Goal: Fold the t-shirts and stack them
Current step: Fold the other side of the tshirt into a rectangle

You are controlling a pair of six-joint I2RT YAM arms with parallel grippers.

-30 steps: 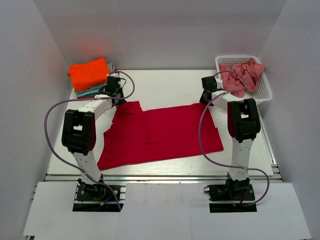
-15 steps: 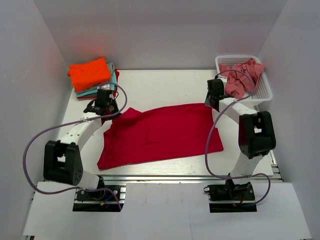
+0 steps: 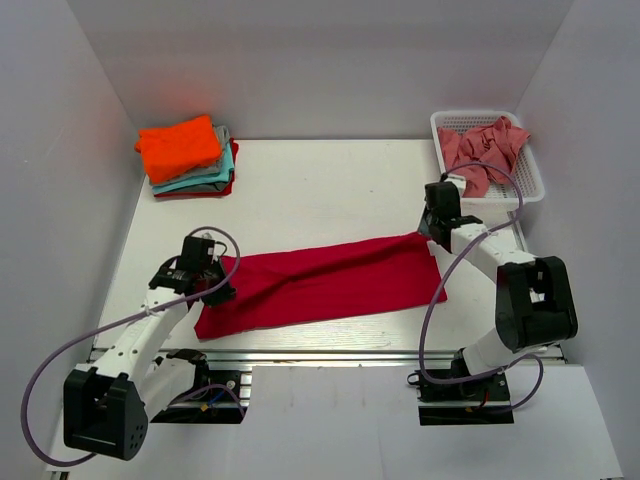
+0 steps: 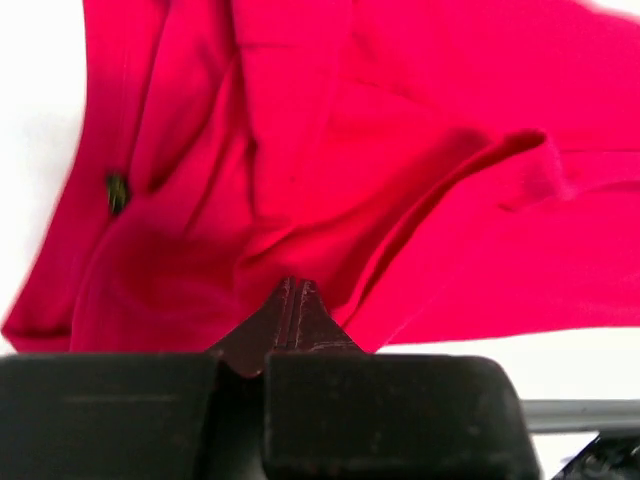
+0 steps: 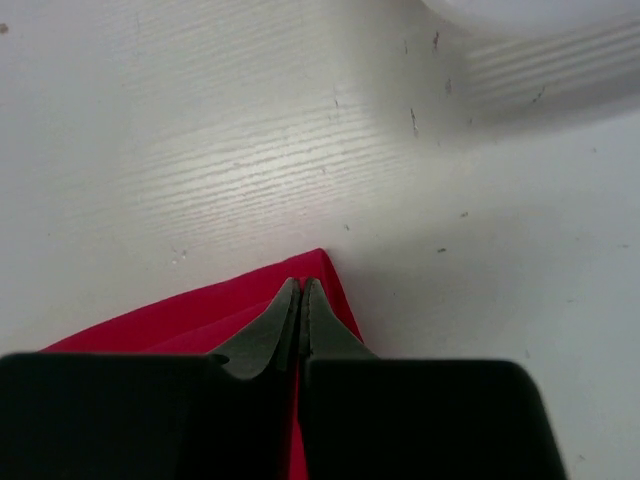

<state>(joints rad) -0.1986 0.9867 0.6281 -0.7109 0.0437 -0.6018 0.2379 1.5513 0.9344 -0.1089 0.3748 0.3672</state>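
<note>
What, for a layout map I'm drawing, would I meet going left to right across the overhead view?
Left pincer → crimson shirt → right pincer → basket. The folded stack shares the left pincer's span, so I leave it out.
</note>
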